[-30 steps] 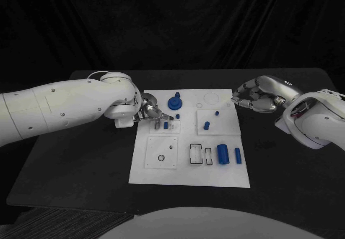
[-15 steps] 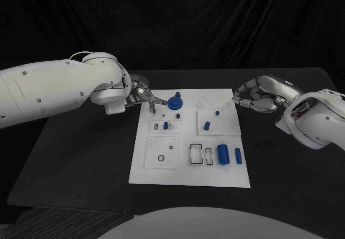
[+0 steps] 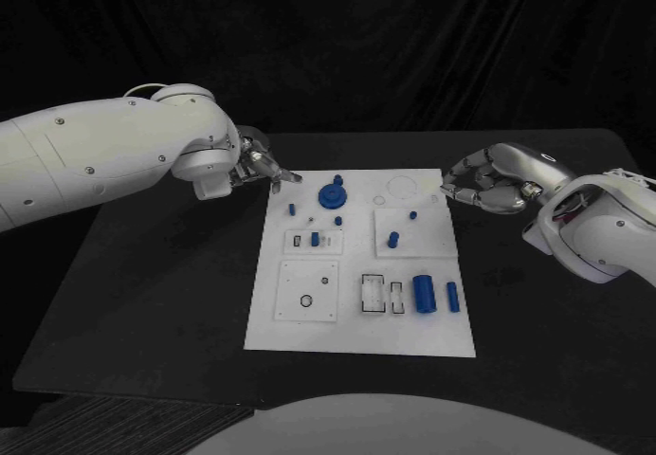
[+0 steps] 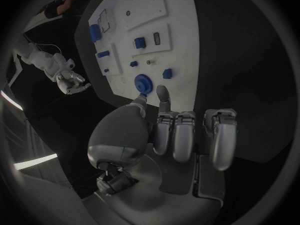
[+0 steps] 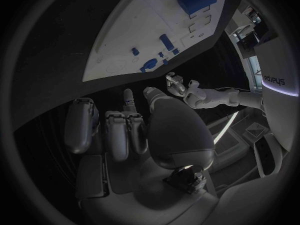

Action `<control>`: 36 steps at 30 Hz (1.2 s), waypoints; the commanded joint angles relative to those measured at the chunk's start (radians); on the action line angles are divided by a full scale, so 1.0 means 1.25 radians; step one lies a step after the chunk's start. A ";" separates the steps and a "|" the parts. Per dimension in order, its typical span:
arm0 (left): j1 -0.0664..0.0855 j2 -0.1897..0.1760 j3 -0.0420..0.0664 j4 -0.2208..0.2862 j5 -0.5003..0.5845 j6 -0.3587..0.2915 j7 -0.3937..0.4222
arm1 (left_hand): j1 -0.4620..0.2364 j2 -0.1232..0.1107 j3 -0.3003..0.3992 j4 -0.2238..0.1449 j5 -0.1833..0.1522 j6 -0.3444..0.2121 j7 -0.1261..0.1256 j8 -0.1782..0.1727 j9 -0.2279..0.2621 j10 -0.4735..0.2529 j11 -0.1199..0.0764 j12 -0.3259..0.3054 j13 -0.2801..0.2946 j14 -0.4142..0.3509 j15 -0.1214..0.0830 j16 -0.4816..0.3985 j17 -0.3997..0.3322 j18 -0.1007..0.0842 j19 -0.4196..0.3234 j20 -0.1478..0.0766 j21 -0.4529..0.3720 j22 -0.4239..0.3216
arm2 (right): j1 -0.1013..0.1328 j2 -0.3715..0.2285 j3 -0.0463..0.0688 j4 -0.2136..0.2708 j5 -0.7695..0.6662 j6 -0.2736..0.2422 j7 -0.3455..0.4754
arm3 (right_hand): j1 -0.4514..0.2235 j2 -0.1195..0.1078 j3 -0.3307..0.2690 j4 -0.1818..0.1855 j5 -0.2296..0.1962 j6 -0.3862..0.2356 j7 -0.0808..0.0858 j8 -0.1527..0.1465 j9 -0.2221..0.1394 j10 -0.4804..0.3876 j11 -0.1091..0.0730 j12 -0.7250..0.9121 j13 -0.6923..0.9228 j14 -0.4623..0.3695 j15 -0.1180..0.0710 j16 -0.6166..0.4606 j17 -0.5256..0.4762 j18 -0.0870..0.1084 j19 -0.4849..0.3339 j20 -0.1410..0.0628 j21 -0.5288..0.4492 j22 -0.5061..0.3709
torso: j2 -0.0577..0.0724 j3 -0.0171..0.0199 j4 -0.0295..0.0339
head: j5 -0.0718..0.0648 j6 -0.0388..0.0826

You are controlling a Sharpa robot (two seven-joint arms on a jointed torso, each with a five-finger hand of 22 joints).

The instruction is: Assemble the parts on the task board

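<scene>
Left robot hand (image 3: 254, 171) has moved over the task board (image 3: 362, 327), drawing back past its far-left corner.

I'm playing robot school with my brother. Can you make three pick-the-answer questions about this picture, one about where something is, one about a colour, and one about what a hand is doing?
1. Where is the left hand?
A. beside the task board's far left corner
B. at the board's near edge
C. on the board's middle

2. What colour are the parts standing on the task board?
A. red
B. blue
C. yellow

3. What is the right hand holding?
A. a large blue part
B. the board
C. nothing

Answers: 1 A, the head view shows it off the board, by that corner. 2 B, the round part and the cylinder are blue. 3 C, its fingers are curled with nothing in them.
</scene>
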 commanded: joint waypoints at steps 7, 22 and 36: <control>-0.009 0.039 0.000 -0.069 0.003 0.016 0.027 | 0.009 -0.004 -0.005 -0.005 0.004 -0.012 0.004 -0.001 0.003 0.083 -0.004 0.000 0.210 0.085 -0.004 0.002 0.211 -0.002 0.061 -0.007 0.004 0.198 | -0.005 0.004 0.000 -0.002 -0.001 0.000 -0.009 | 0.007 0.000 0.005 0.001 0.004 -0.002 0.004 -0.003 -0.001 0.085 0.001 0.003 0.211 0.082 0.000 0.002 0.211 0.013 -0.005 0.000 -0.004 0.143 | 0.000 -0.0017 -0.0016 | 0.005 0.000; -0.030 0.073 0.000 -0.120 0.003 0.019 0.042 | 0.024 0.007 -0.036 0.002 0.002 -0.063 0.045 -0.161 -0.153 0.083 0.031 0.000 0.210 0.085 0.026 0.002 0.211 -0.001 0.058 0.020 -0.002 0.197 | -0.006 0.004 0.000 -0.001 -0.001 0.001 -0.008 | 0.009 0.000 0.007 0.000 0.005 -0.002 0.003 -0.003 -0.002 0.085 0.001 0.003 0.211 0.082 -0.001 0.002 0.211 0.013 -0.005 0.000 -0.005 0.142 | 0.000 -0.0009 0.0001 | -0.001 0.000; -0.049 0.086 0.000 -0.122 0.003 0.032 0.049 | 0.039 0.011 -0.037 -0.009 0.008 -0.034 0.043 -0.170 -0.186 0.083 0.031 0.000 0.210 0.085 0.028 0.002 0.211 0.000 0.057 0.023 -0.003 0.196 | -0.007 0.006 0.000 -0.001 -0.001 0.001 -0.007 | 0.011 0.000 0.008 -0.001 0.007 -0.002 0.004 -0.003 -0.002 0.085 0.001 0.003 0.211 0.082 -0.001 0.002 0.211 0.013 -0.005 0.000 -0.005 0.143 | 0.000 0.0008 -0.0008 | 0.002 0.000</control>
